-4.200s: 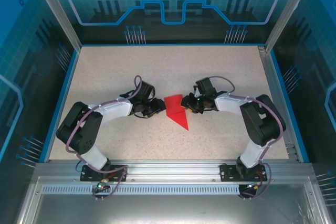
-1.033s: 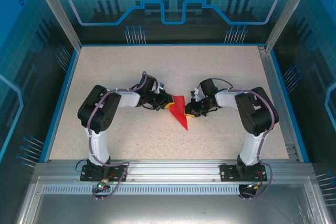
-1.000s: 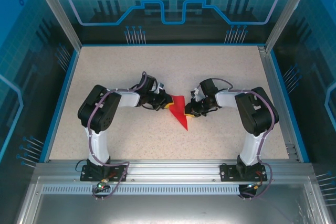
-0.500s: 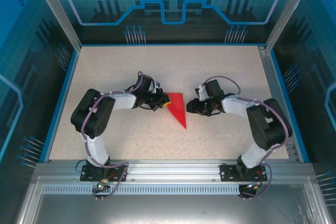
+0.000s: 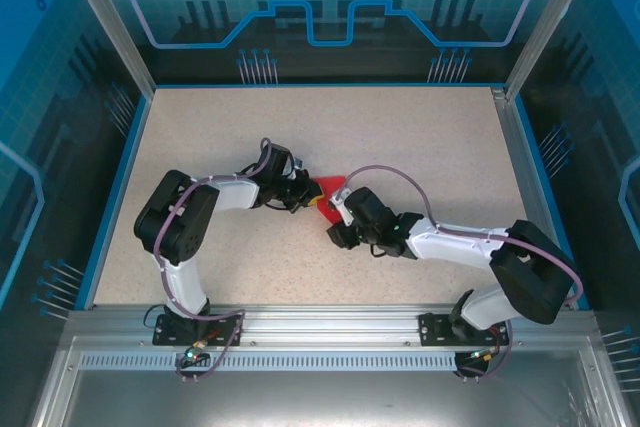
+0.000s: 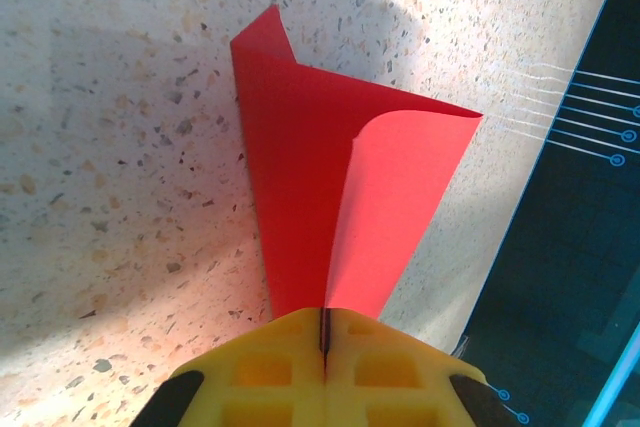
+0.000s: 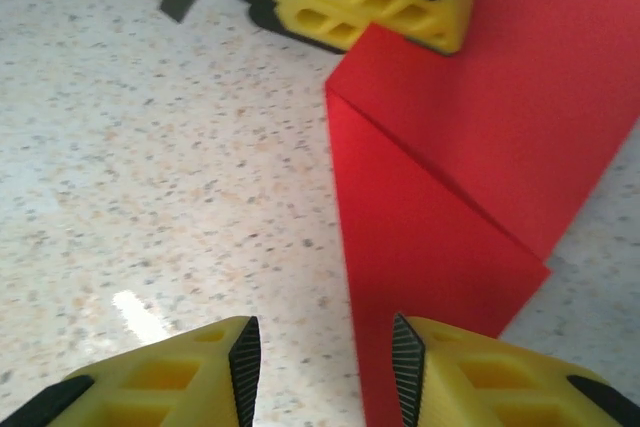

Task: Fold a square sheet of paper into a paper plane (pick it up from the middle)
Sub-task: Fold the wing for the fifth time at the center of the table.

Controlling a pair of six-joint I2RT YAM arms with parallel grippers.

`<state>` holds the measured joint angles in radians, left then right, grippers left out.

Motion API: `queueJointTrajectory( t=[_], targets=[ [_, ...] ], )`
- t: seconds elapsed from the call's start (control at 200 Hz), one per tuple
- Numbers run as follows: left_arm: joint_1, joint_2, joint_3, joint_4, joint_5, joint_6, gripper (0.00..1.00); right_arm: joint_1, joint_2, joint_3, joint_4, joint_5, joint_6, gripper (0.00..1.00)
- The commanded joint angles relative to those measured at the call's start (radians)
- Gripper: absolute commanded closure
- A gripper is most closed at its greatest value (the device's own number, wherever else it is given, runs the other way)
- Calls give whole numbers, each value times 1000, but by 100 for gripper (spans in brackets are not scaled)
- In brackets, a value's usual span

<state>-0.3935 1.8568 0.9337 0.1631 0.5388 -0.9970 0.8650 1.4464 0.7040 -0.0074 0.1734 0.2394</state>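
Two jaw pairs noted. Left gripper (image 6: pixel 325 335): yellow fingers pressed together, clamped on a corner of the red sheet (image 6: pixel 330 167). Outward from that pinch the sheet fans wider. One layer sits low against the speckled table (image 6: pixel 120 147), and the other curls up off it. Right gripper (image 7: pixel 320 367): jaws parted, holding nothing. The sheet's narrow end runs in between them, close beside one finger (image 7: pixel 480 377). Long axis runs from the left jaws to the right jaws, tapering toward the right pair. A diagonal crease crosses it.
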Motion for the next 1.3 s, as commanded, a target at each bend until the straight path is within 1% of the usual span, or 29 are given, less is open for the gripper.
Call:
queueJointTrajectory(
  t=[0.0, 0.04, 0.14, 0.245, 0.37, 0.54, 0.77, 0.945, 1.295],
  targets=[
    [3, -28, -4, -10, -6, -19, 100, 115, 63, 73, -42, 288, -70, 57],
    [2, -28, -4, -10, -5, -20, 100, 129, 91, 101, -79, 324, -50, 57],
    [3, -27, -4, -11, -3, -17, 99, 160, 145, 162, -150, 363, -38, 59],
    [2, -28, -9, -10, -2, -18, 99, 194, 179, 169, -156, 391, -49, 58],
    [2, -30, -8, -11, 2, -16, 100, 228, 224, 205, -179, 491, -40, 57],
    [3, -27, -8, -10, 6, -17, 99, 233, 277, 227, -197, 522, -13, 60],
    [2, -30, -8, -14, 8, -13, 99, 233, 300, 232, -211, 557, 6, 68],
    [2, -28, -6, -16, 8, -12, 99, 232, 302, 228, -207, 566, 11, 79],
    [3, -34, 1, -26, 7, -11, 99, 223, 296, 217, -200, 578, 15, 91]
  ],
)
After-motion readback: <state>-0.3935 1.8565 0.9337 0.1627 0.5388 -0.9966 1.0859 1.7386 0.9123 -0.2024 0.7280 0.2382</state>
